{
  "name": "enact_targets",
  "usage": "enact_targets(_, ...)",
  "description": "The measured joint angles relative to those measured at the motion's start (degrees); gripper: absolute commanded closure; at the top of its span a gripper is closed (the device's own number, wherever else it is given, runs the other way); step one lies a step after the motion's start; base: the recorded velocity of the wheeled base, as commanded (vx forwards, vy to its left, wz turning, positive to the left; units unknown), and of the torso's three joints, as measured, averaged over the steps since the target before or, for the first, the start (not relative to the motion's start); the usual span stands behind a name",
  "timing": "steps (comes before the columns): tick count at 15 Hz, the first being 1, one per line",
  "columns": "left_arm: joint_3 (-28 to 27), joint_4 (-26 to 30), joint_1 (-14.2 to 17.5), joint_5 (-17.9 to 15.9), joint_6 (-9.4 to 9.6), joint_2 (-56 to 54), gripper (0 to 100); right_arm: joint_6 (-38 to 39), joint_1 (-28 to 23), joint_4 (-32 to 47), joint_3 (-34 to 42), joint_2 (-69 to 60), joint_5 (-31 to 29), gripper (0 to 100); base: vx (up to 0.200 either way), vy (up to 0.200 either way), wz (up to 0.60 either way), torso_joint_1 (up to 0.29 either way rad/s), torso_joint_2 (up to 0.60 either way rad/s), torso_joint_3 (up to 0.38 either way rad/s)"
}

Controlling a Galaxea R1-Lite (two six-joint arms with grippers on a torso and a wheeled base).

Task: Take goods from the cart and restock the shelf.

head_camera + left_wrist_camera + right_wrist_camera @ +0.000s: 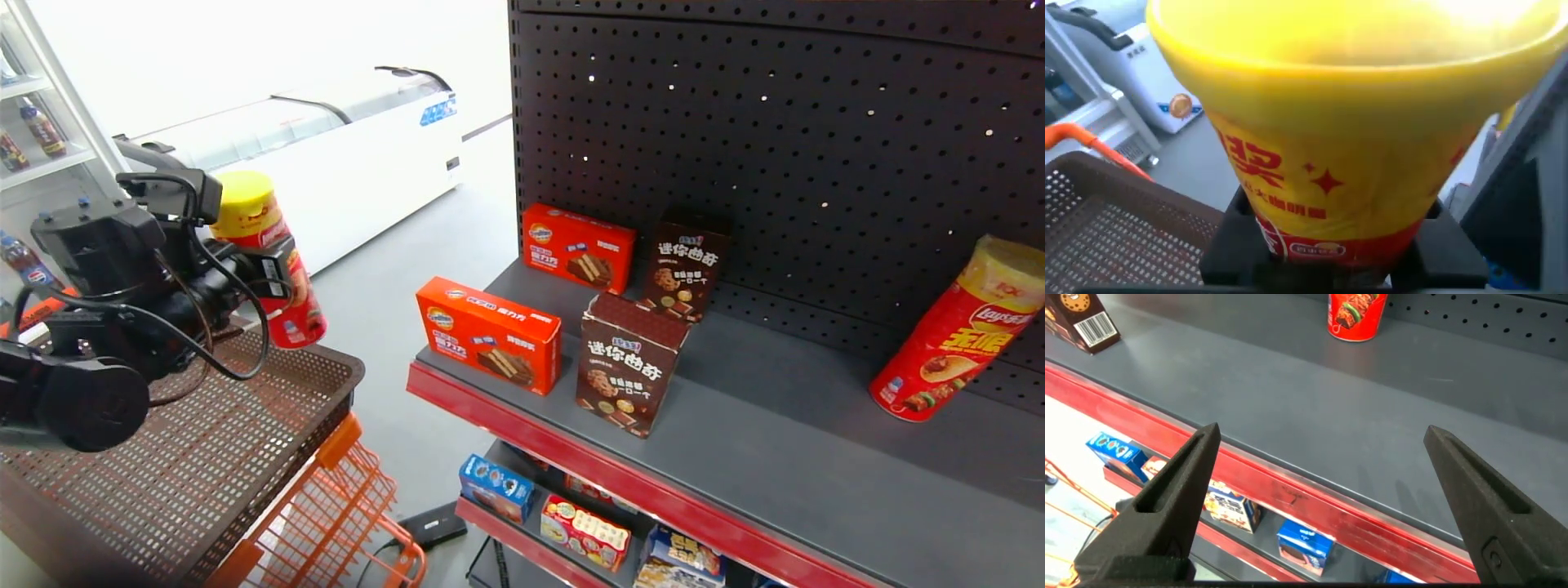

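The left end effector [273, 282] is pinching a tilted, yellow-lidded red cylindrical canister [260, 237] above the brown mesh cart [204, 457]; the grey shelf [775, 457] is lying to its right, beneath the spread right end effector [1320, 441].

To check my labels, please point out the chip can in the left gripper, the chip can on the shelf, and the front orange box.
held chip can [243, 200]: head view, yellow lid.
shelf chip can [955, 343]: head view, red body.
front orange box [490, 335]: head view, front face.

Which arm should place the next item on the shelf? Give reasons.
Left. The left gripper is shut on the chip can above the cart basket; the right gripper hangs open and empty over the shelf.
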Motion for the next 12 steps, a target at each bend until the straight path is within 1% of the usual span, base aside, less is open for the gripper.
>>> enact_targets(2,-0.6,11.8,-3.5,-1.4,-0.55,-6.6,100,0.0,0.0,0.0,0.0,0.0,0.0,0,0.0,0.0,0.0,0.0,0.0,0.0)
enact_targets(3,-0.5,16.2,-5.5,-3.1,-0.77,-9.9,100,0.0,0.0,0.0,0.0,0.0,0.0,0,0.0,0.0,0.0,0.0,0.0,0.0)
enact_targets(4,0.3,17.5,-7.9,-5.9,-1.16,-12.6,100,0.0,0.0,0.0,0.0,0.0,0.0,0,0.0,0.0,0.0,0.0,0.0,0.0)
enact_targets(5,1.7,18.3,-10.4,-11.3,-1.97,-14.9,100,0.0,0.0,0.0,0.0,0.0,0.0,0,0.0,0.0,0.0,0.0,0.0,0.0)
enact_targets(6,3.2,18.7,-12.1,-15.5,-2.58,-16.5,100,0.0,0.0,0.0,0.0,0.0,0.0,0,0.0,0.0,0.0,0.0,0.0,0.0)
enact_targets(7,4.2,18.7,-13.3,-17.2,-2.9,-17.6,100,0.0,0.1,0.0,0.0,0.0,0.0,0,0.0,0.0,0.0,0.0,0.0,0.0)
enact_targets(10,4.5,18.8,-16.4,-18.1,-3.12,-19.2,100,0.0,0.0,0.0,0.0,0.0,0.0,0,0.0,0.0,0.0,0.0,0.0,0.0)
enact_targets(12,3.5,18.9,-17.2,-18.7,-3.1,-19.6,100,0.0,0.0,0.0,0.0,0.0,0.0,0,0.0,0.0,0.0,0.0,0.0,0.0)
